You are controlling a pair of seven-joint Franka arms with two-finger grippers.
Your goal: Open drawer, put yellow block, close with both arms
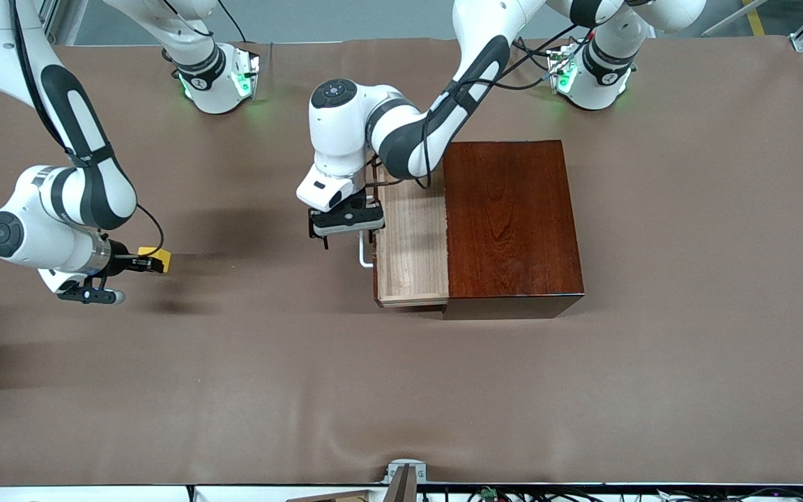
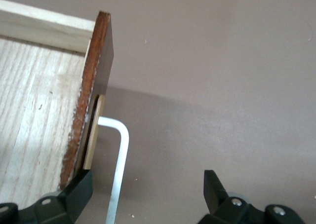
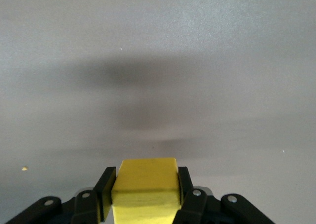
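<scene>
The drawer [image 1: 412, 244] stands pulled out of the dark reddish-brown box [image 1: 513, 223] toward the right arm's end of the table, its pale wood tray empty. My left gripper [image 1: 349, 239] hangs open at the drawer's front. In the left wrist view the white bar handle [image 2: 118, 174] runs between its spread fingers [image 2: 79, 192] without touching them, beside the drawer front [image 2: 91, 110]. My right gripper [image 1: 145, 265] is over bare table toward the right arm's end, shut on the yellow block [image 1: 156, 258]. The right wrist view shows the yellow block [image 3: 145, 189] clamped between both pads.
The brown mat [image 1: 401, 390] covers the whole table. The white handle [image 1: 364, 252] sticks out from the drawer front toward the right arm's end. Both arm bases [image 1: 220, 84] stand along the table's edge farthest from the front camera.
</scene>
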